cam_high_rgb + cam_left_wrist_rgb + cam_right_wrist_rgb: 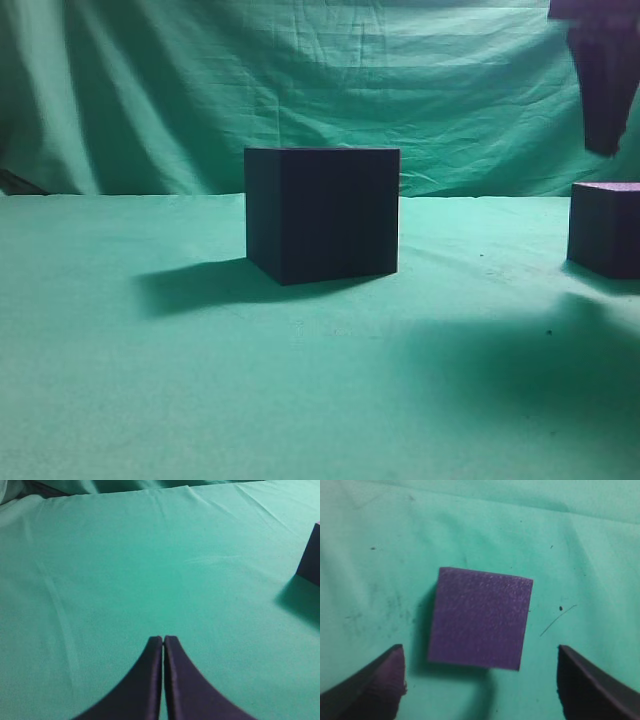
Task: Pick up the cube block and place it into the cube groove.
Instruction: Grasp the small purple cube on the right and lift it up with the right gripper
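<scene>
Block [480, 618] sits flat on your green cloth [300, 400], well off to the right of the groove [322, 213] — your right gripper [480, 680] hangs above it, fingers spread wide, nothing touching. Your left gripper [163, 645] is pinched together on nothing, over bare cloth — groove just at its right edge.

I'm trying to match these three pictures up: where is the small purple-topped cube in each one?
Exterior view: cube block at the right edge, partly cut off, under the right tool.
Left wrist view: not in it.
Right wrist view: centre, seen from above.
Shared landmark: the green cloth.
</scene>
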